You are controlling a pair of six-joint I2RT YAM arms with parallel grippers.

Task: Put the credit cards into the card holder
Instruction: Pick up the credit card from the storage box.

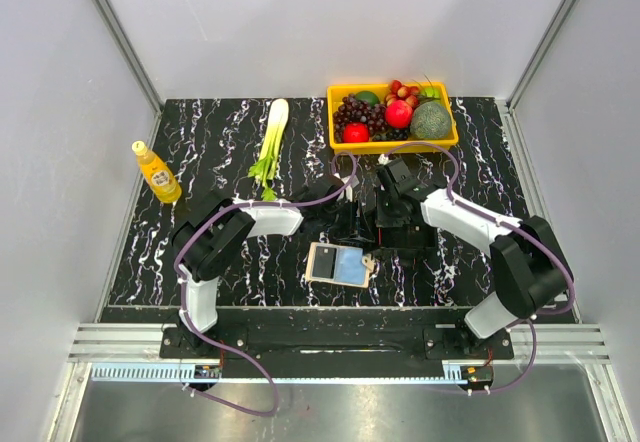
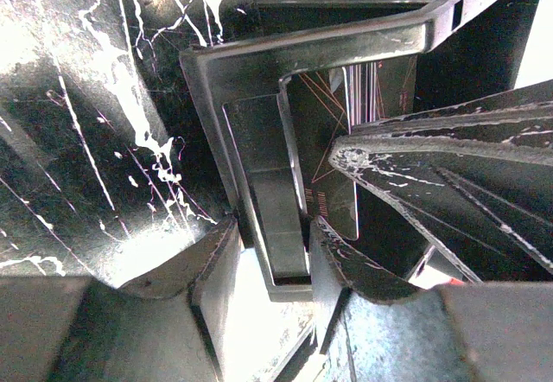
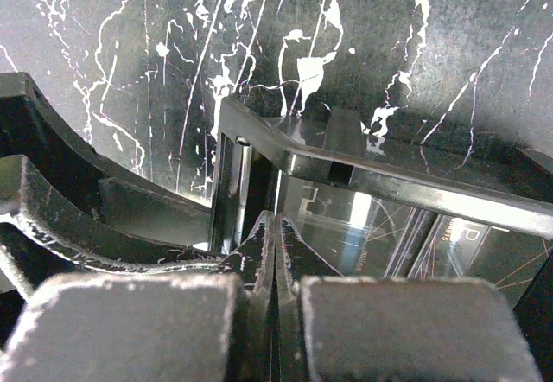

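Note:
The card holder (image 1: 338, 264) lies open and flat near the table's front, showing a dark grey and a light blue panel. Behind it both arms meet at a black card stand (image 2: 259, 79) (image 3: 285, 144). Dark credit cards (image 2: 333, 140) (image 3: 363, 226) with thin red lines stand upright inside it. My left gripper (image 2: 275, 226) (image 1: 347, 218) is shut on the stand's side wall, one finger on each face. My right gripper (image 3: 275, 226) (image 1: 386, 224) is shut, its tips pressed together at the near edge of the cards. I cannot make out whether a card is nipped between them.
A yellow tray (image 1: 390, 146) of fruit sits at the back, right of centre. A green stalk vegetable (image 1: 272, 137) lies to its left. An orange juice bottle (image 1: 157, 172) rests near the left edge. Grey walls close in the table on three sides.

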